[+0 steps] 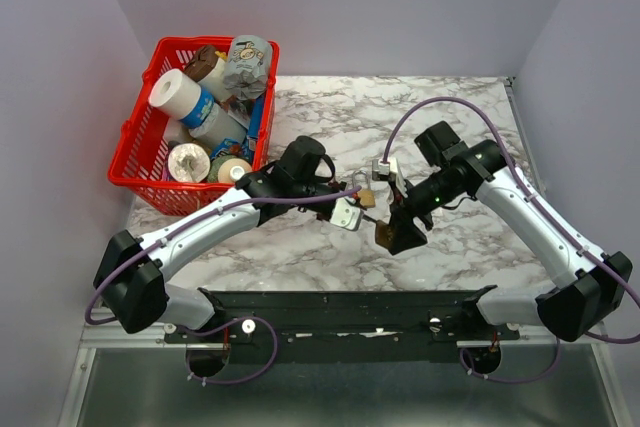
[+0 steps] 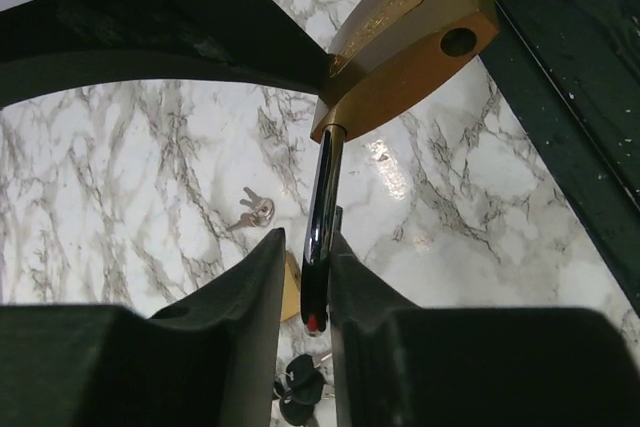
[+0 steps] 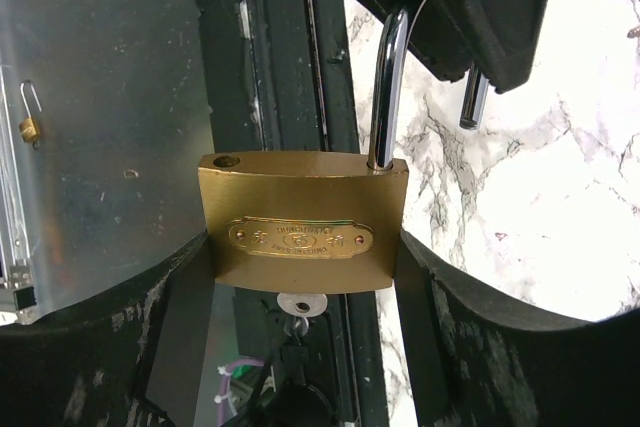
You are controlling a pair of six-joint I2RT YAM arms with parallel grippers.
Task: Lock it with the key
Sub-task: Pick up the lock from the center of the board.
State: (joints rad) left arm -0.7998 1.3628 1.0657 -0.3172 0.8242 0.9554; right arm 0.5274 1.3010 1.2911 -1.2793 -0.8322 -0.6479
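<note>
A brass padlock (image 3: 300,227) hangs above the marble with its shackle (image 3: 385,87) pulled up and out of one hole. My right gripper (image 3: 302,247) is shut on the lock's body, one finger on each side. A silver key (image 3: 302,304) sticks in the keyhole underneath, with dark fobs hanging below it. My left gripper (image 2: 305,242) has its jaws narrowly round the chrome shackle (image 2: 322,187): one finger touches it and a thin gap shows on the other side. From above, the padlock (image 1: 367,197) sits between both grippers at the table's middle.
A red basket (image 1: 140,162) of rolls and bottles stands at the back left. Loose keys (image 2: 255,209) and black key fobs (image 2: 298,387) lie on the marble under the left gripper. The black base rail (image 1: 350,307) runs along the near edge.
</note>
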